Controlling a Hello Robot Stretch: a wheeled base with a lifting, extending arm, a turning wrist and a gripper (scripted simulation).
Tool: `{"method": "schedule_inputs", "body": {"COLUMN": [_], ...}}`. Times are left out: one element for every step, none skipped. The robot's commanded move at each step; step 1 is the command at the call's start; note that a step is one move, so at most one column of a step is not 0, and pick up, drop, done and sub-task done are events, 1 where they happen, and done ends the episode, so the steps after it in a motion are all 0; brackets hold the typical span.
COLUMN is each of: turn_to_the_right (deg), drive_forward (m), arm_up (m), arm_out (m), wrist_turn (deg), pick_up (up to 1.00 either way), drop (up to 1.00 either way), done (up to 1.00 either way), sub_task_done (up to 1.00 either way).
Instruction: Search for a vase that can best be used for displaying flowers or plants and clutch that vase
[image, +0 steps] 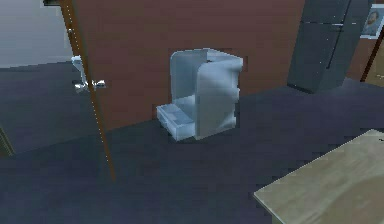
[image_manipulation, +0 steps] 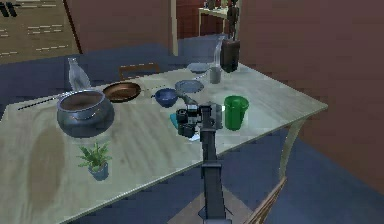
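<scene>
- The arm (image_manipulation: 211, 168) rises from the lower middle of the arm side view, over a pale table (image_manipulation: 40, 190).
- The gripper (image_manipulation: 184, 121) sits mid-frame, just left of a green cup (image_manipulation: 235, 111). Tabletop clutter lies behind it, so I cannot tell whether it grasps anything.
- A potted plant (image_manipulation: 97, 160) and a round grey pot (image_manipulation: 85, 114) stand at the left.
- A blue bowl (image_manipulation: 165, 97) lies beyond the gripper.
- A tall dark vase (image_manipulation: 230, 54) stands at the table's far edge, upper middle, well apart from the gripper.

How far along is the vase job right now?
Done: the robot stands at the pale wooden table bearing a round grey metallic vessel and a tall clear glass one. In hand: the dark arm reaches over the tabletop; whether the jaws hold anything cannot be told. Left: lifting a vase clear.
</scene>
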Motion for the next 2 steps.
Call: {"method": "schedule_inputs", "body": {"turn_to_the_right": [0.0,0.0], "drive_forward": [0.00,0.00], "arm_up": [0.10,0.00], "arm_out": [0.00,0.00], "wrist_turn": [0.0,0.0], "pick_up": [0.00,0.00], "drop": [0.00,0.00], "done": [0.00,1.00], "sub_task_done": [0.00,0.00]}}
